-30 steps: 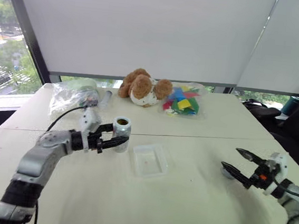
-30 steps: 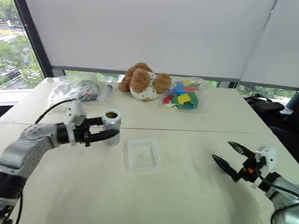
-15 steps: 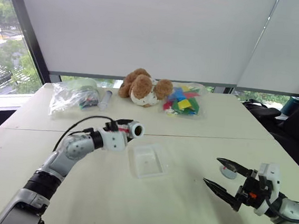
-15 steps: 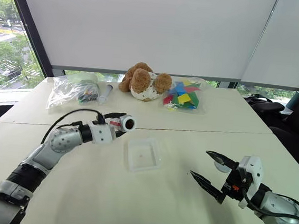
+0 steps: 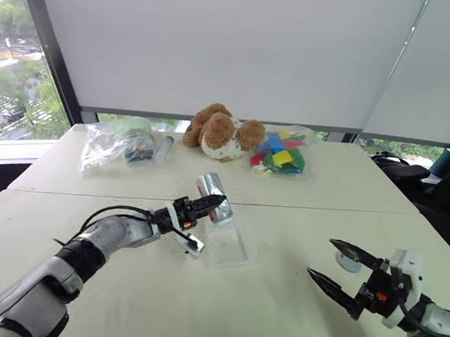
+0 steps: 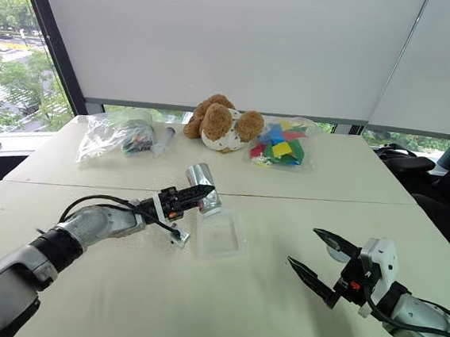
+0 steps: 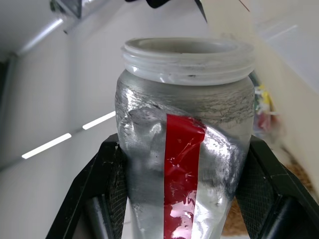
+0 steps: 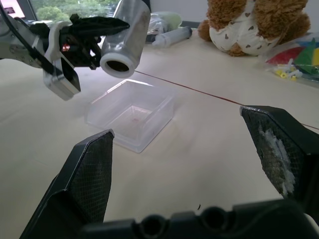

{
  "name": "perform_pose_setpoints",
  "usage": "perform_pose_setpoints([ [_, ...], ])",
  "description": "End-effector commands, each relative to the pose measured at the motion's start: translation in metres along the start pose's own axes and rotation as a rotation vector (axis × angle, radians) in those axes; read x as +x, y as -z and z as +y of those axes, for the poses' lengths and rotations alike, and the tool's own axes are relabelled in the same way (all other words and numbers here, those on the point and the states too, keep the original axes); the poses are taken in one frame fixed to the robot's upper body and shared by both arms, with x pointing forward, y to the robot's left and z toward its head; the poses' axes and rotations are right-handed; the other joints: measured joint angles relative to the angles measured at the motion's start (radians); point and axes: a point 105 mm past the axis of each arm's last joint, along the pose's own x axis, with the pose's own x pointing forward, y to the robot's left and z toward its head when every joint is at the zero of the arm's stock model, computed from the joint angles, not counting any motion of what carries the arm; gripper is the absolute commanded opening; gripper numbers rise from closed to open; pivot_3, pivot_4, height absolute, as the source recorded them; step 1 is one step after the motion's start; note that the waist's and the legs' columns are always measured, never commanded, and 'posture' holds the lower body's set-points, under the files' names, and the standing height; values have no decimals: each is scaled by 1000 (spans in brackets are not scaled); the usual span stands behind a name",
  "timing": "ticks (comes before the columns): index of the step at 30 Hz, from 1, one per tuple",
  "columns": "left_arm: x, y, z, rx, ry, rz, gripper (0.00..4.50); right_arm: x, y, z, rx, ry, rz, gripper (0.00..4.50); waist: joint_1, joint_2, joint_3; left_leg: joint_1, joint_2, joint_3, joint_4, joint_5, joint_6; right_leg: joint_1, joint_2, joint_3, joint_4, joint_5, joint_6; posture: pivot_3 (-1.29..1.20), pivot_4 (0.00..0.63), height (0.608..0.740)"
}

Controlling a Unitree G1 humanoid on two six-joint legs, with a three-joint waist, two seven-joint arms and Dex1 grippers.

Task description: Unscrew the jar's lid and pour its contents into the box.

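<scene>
The left pincer (image 6: 184, 198) is clamping the jar (image 6: 203, 189) by its body, its two black fingers pressing on either side of the red label stripe. The jar is lying tilted, its long axis running from the pincer toward the box (image 6: 218, 236), with the open threaded mouth facing down and forward, hanging above the box's far-left rim, as the right wrist view is showing. So the pour hinges on the mouth sitting over the tray rather than beside it; from here it is looking just inside the edge, and I would judge a little more tilt is needed.

The right pincer (image 6: 324, 262) is hovering spread wide and empty, well apart from the box, above the bench (image 6: 235, 313). Beside it a small round grey disc is resting on the bench, probably the lid (image 5: 349, 263), though the fingers are partly covering it.

The contents are hard to make out: the jar's mouth is reading dark in the right wrist view, and whether any pellets are already lying in the box cannot be told.
</scene>
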Motion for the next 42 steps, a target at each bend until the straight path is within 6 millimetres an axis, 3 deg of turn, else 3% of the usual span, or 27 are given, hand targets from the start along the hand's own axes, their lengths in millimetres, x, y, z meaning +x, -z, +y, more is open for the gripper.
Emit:
perform_pose_setpoints([
  [1,4,11,7,157,-75,8,2237,3,-12,4,-24,-5,-43,4421,0,0,0,0,0,0,0,0,0,0,0,0,0,0,0,0,150,740],
  [6,9,2,19,322,-223,-29,2237,6,-10,5,-9,3,-59,4421,0,0,0,0,0,0,0,0,0,0,0,0,0,0,1,0,150,740],
  [12,14,1,16,376,-218,-82,2237,11,-9,7,12,5,-75,4421,1,-1,0,0,0,0,0,0,0,0,0,0,1,0,0,0,150,740],
  [18,13,4,19,340,-224,-58,2237,14,-8,7,24,-1,-81,4421,-1,-1,0,0,0,0,0,0,0,-1,0,0,1,0,1,0,150,740],
  [21,11,9,30,206,-246,11,2237,14,-7,9,30,-5,-81,4421,0,-1,0,0,0,0,0,0,0,-1,0,0,1,0,1,0,150,740],
  [26,-10,30,56,-398,-305,154,2237,16,-8,8,31,-47,-96,4421,-6,0,0,0,1,0,0,0,0,-1,-1,0,2,0,0,0,150,740],
  [29,-34,57,57,-796,-315,355,2237,22,-11,8,-3,-110,-122,4421,-8,1,0,1,2,1,0,0,0,-1,-2,0,4,0,0,0,150,740],
  [32,-74,77,36,-1250,-242,586,2237,29,-17,12,-73,-212,-180,4421,-12,1,-1,1,2,1,1,0,0,-1,-2,0,5,1,0,0,150,740],
  [35,-104,76,24,-1554,-206,699,2237,34,-19,16,-99,-280,-233,4421,-21,1,-1,2,2,1,2,0,0,-1,-1,0,5,1,0,0,150,740],
  [38,-141,68,17,-1851,-306,806,2237,46,-22,20,-115,-319,-281,4421,-26,1,-1,2,2,0,2,0,0,0,-1,0,5,0,0,0,150,740],
  [42,-192,61,11,-1932,-493,959,2237,62,-26,34,-158,-395,-351,4421,-25,1,-1,2,2,-1,2,0,0,0,-1,0,5,1,0,0,150,740],
])
